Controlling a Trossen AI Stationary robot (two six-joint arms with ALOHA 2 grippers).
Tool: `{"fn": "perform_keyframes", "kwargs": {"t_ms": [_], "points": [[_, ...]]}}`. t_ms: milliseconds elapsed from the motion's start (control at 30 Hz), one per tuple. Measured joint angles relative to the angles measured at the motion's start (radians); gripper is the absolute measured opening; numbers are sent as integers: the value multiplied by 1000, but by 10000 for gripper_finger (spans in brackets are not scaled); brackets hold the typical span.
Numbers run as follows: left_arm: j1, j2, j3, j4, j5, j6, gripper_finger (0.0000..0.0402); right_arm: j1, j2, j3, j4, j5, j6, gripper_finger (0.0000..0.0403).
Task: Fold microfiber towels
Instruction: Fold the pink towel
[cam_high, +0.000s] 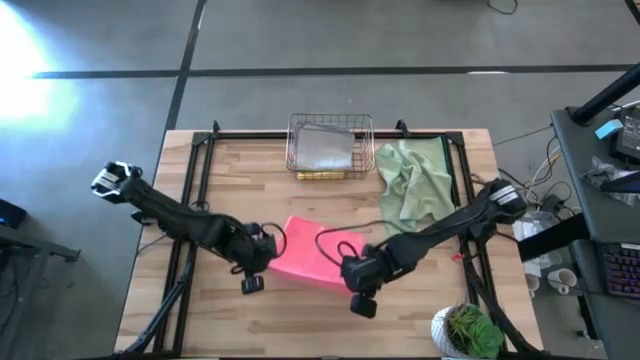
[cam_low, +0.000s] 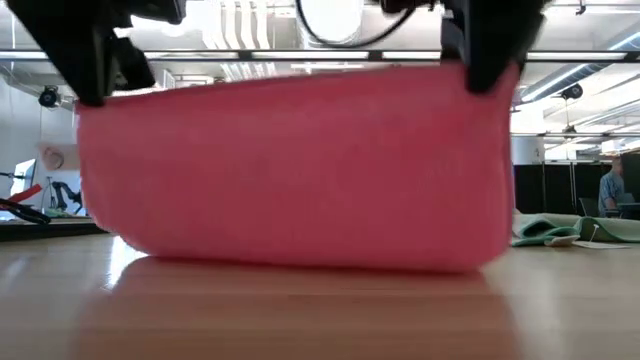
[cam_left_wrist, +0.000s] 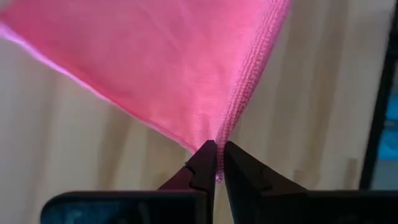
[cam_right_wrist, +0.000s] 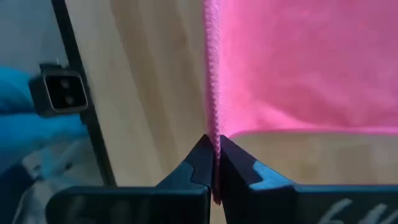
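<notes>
The hot pink microfiber towel (cam_high: 303, 252) hangs as a wide sheet between my two grippers at the middle of the table, and fills the low view (cam_low: 300, 170). My left gripper (cam_high: 266, 255) is shut on its upper left corner and my right gripper (cam_high: 352, 270) on its upper right corner. A pale green towel (cam_high: 412, 182) lies crumpled at the far right. A grey towel (cam_high: 325, 150) lies in the wire basket (cam_high: 330, 128), with a yellow edge (cam_high: 320, 176) showing at the basket's near side. My left gripper pinches the pink towel's corner (cam_left_wrist: 219, 138) between its two fingers, right at the stitched hem. The fingers slant downward. The cloth spreads away from the fingers and its lower edge (cam_low: 180, 255) lies on the table. My right gripper pinches the towel's other upper corner (cam_right_wrist: 215, 134) between its two fingers, on the stitched hem. The fingers slant downward. The top edge (cam_low: 300, 78) runs nearly straight across to the left gripper, and the bottom (cam_low: 430, 265) rests on the wood.
The wire basket stands at the far middle of the table. A potted plant (cam_high: 468, 330) sits at the near right corner. Black frame rails (cam_high: 200, 170) run along the table's left and right sides. Bare wood (cam_high: 300, 320) lies near the front edge.
</notes>
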Motion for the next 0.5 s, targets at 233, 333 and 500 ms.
{"fn": "perform_keyframes", "kwargs": {"t_ms": [233, 333, 500], "points": [[1, 63, 0, 13, -5, 21, 13, 6, 68, 0, -2, -23, 1, 8], [40, 70, 0, 9, -42, 46, 13, -14, 70, 0, -9, -14, -1, 8], [106, 72, 0, 9, -66, 117, 13, -48, 59, 5, -66, 52, 4, 8]]}}
